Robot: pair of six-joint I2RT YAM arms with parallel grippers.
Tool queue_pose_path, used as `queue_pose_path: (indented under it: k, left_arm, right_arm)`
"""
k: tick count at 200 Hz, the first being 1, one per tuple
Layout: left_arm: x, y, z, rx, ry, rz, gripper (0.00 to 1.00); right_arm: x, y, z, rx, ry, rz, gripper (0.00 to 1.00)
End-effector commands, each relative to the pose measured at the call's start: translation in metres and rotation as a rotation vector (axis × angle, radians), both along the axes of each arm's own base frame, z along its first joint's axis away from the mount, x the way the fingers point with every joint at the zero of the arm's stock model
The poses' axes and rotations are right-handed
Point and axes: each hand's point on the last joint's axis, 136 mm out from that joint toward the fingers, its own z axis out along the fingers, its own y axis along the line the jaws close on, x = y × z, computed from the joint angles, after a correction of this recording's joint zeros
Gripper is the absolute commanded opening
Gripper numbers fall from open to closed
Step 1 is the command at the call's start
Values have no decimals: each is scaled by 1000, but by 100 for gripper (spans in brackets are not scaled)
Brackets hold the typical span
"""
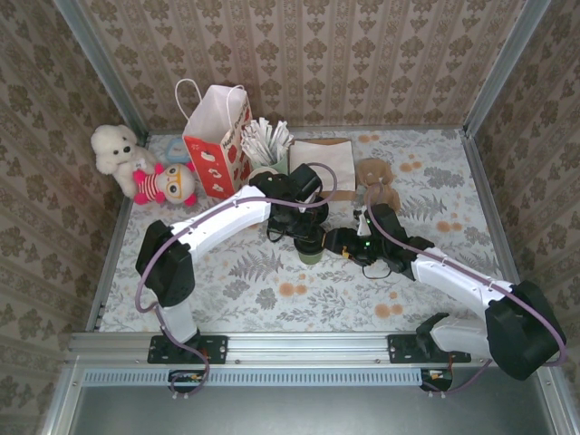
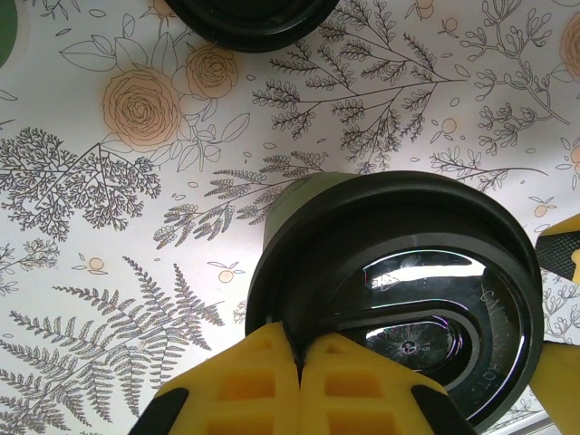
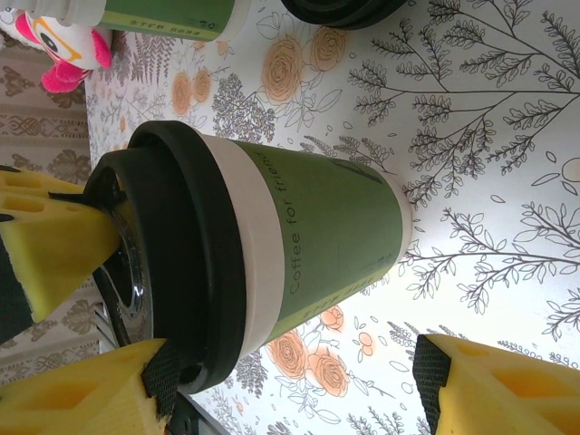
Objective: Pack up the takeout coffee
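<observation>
The takeout coffee point(image 1: 311, 253) is a green paper cup with a black lid, standing mid-table. In the left wrist view my left gripper point(image 2: 299, 355) comes from above, its yellow fingers pinched shut on the near rim of the coffee's glossy lid point(image 2: 408, 290). In the right wrist view the coffee point(image 3: 335, 227) appears sideways, just ahead of my right gripper point(image 3: 292, 367). That gripper is open, one pad point(image 3: 161, 373) at the lid's edge and the other beyond the cup's base. From above, my right gripper point(image 1: 338, 243) sits just right of the cup, my left gripper point(image 1: 304, 234) over it.
A red-and-white paper bag point(image 1: 217, 138) stands at the back left beside two plush toys point(image 1: 116, 145). Stirrers and napkins point(image 1: 265, 138), a cup stack point(image 1: 264, 174) and a brown paper piece point(image 1: 328, 159) sit behind the arms. A loose flat black lid point(image 2: 249, 18) lies just past the coffee.
</observation>
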Motion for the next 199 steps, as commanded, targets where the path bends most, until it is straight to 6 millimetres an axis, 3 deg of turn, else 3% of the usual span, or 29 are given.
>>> queue_pose_path:
  k: [1, 61, 145, 174, 199]
  left_arm:
    - [-5, -4, -2, 2, 37, -30, 0]
    - [-4, -7, -9, 15, 57, -49, 0]
    - [-14, -5, -30, 32, 130, -72, 0]
    - [-22, 3, -48, 52, 185, -60, 0]
    - [-37, 18, -73, 106, 260, -56, 0]
  right_arm:
    - [2, -2, -4, -8, 18, -17, 71]
    - [0, -9, -16, -59, 65, -42, 67]
    - [-14, -29, -53, -146, 194, -136, 62]
    - [-19, -39, -66, -190, 230, -170, 62]
    - [-33, -49, -90, -228, 300, -197, 62]
